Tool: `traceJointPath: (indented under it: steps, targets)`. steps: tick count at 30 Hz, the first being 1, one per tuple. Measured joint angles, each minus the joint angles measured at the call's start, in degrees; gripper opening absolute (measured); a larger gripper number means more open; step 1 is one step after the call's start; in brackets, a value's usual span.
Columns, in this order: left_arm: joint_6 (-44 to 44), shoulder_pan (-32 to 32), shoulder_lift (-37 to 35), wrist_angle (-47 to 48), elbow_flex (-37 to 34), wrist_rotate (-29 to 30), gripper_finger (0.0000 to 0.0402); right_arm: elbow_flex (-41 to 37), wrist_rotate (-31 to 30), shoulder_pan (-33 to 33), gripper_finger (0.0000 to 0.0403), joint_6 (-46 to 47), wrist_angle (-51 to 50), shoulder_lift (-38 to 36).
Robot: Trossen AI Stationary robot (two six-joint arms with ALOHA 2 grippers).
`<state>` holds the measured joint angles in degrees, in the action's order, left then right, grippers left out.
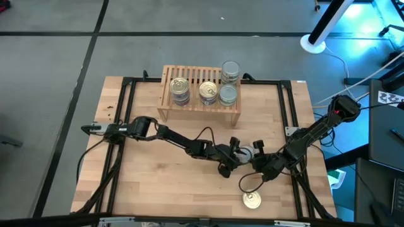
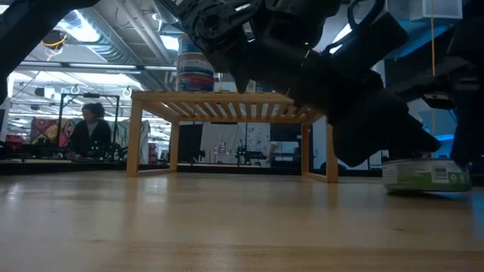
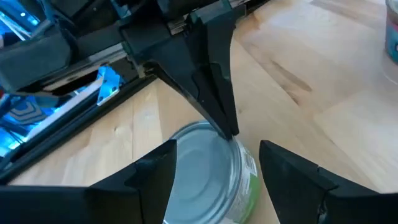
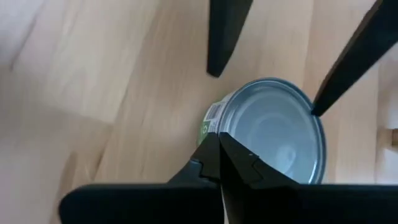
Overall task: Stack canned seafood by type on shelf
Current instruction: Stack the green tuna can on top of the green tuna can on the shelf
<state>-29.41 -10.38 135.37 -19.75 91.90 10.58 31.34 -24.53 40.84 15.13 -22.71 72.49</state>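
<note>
On the big pale wooden tabletop (image 1: 158, 189), the low light-wood slatted shelf (image 1: 201, 94) is seen at 12 o'clock, carrying short round tins (image 1: 180, 90), one stack being two high. Toward 5 o'clock from the shelf, a silver-lidded, green-labelled tin (image 3: 208, 180) stands between the part-open fingers of the left gripper (image 3: 217, 168), not clamped. The right gripper (image 4: 219, 152), shut and holding nothing, is placed against this tin's rim; a gold-lidded tin (image 1: 252, 200) lies at 6 o'clock.

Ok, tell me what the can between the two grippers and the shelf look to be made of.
Can: looks like metal, a smooth silver-grey lid with a dull sheen and a raised rim; its green band looks like a printed paper label, though that is unsure. Shelf: pale unpainted wood, matte, with visible slats.
</note>
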Motion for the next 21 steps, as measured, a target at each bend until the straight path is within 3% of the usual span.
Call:
traceJointPath:
  steps: [6, 16, 21]
  targets:
    - [-4.8, -1.5, 0.0, 0.9, 0.0, 2.2, 0.0225, 1.7, -0.7, 0.0, 0.0001, 2.3, 0.2, 0.0]
    - [-13.4, -4.0, 0.0, 3.2, 0.0, 11.4, 0.0225, 2.1, -1.9, 0.0, 0.0001, 7.9, 0.3, -0.1]
    - [-15.6, -4.2, 0.0, 4.6, 0.0, 11.8, 0.0225, 2.1, -2.0, 0.0, 0.0, 9.2, 2.0, -0.1]
